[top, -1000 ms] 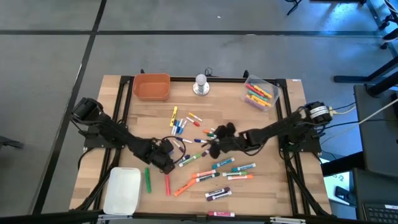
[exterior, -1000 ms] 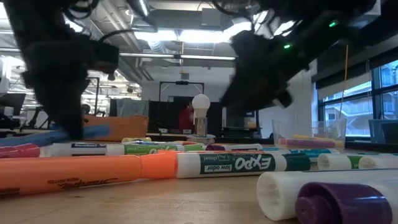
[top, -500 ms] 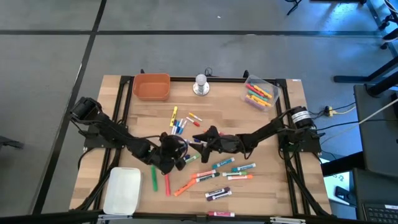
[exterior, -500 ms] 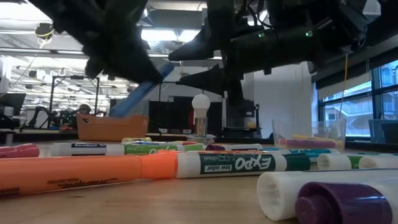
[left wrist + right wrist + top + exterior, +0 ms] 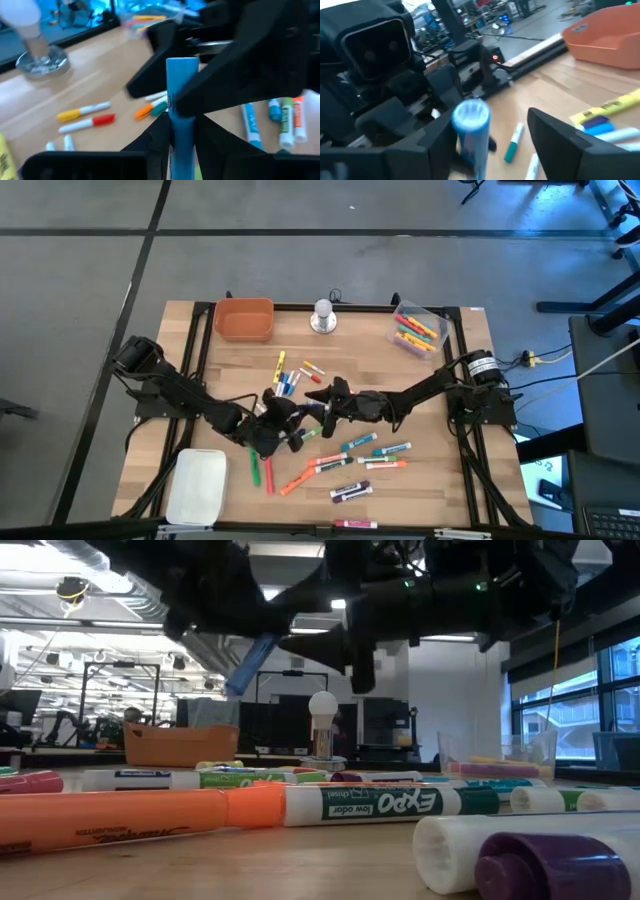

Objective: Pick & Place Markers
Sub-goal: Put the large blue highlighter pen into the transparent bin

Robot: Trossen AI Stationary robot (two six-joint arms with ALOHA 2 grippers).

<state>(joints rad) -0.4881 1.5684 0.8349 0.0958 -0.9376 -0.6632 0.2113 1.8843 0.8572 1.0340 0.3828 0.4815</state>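
The left pincer (image 5: 283, 417), just left of centre in the high view, is pinching a blue marker (image 5: 179, 102) low on its barrel, so the free end stands up out of the fingers; in the low view that marker (image 5: 249, 665) hangs tilted, clear above the surface (image 5: 450, 480). The right pincer (image 5: 322, 408) faces it from the picture's right, its two fingers spread to either side of the marker's free end, as the right wrist view shows, with the round blue tip (image 5: 471, 116) sitting in the gap between them. Whether those fingers already touch the barrel I cannot tell.

This looks like a hand-over in mid-air: one marker lifted from the pile and offered from the left arm to the right. The next move calls for the right pincer to press together on the upper barrel and hold firm before the left lets go; if the left releases early, the marker drops back among the others.

Outward from the two pincers, the remaining markers (image 5: 345, 470) lie scattered across the middle and lower centre of the surface. A clear bin (image 5: 436, 319) at the upper right already holds several, and seems the likely destination, being on the right arm's side. An orange tray (image 5: 243, 320) sits upper left, a white tray (image 5: 196, 485) lower left.
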